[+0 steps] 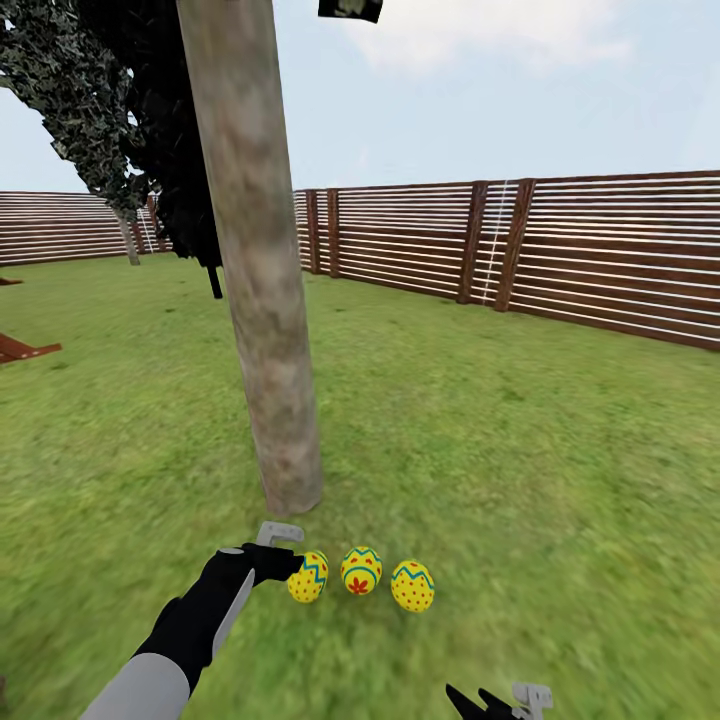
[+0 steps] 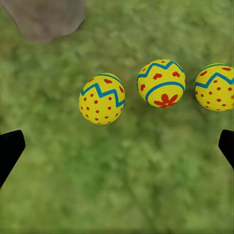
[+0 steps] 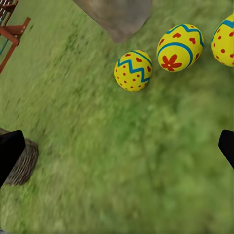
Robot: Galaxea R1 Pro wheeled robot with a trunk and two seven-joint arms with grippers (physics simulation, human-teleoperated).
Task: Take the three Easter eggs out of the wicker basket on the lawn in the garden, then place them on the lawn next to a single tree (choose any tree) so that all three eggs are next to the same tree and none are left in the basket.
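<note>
Three Easter eggs, yellow with blue zigzag bands and red marks, lie in a row on the lawn (image 1: 480,450) just in front of the tree (image 1: 268,330): a dotted one (image 1: 308,577), a flower one (image 1: 361,570) and another dotted one (image 1: 413,586). My left gripper (image 1: 283,560) hangs right beside the left egg (image 2: 102,98), open and empty. My right gripper (image 1: 500,702) is low at the view's front edge, open, apart from the eggs. In the right wrist view the wicker basket (image 3: 24,163) lies some way off on the grass, partly behind a fingertip (image 3: 9,156).
A brown slatted fence (image 1: 520,250) runs along the back and right. A thin dark tree (image 1: 190,200) stands behind the trunk. Reddish wooden playset beams (image 1: 25,350) poke in at the left. Open grass stretches to the right of the tree.
</note>
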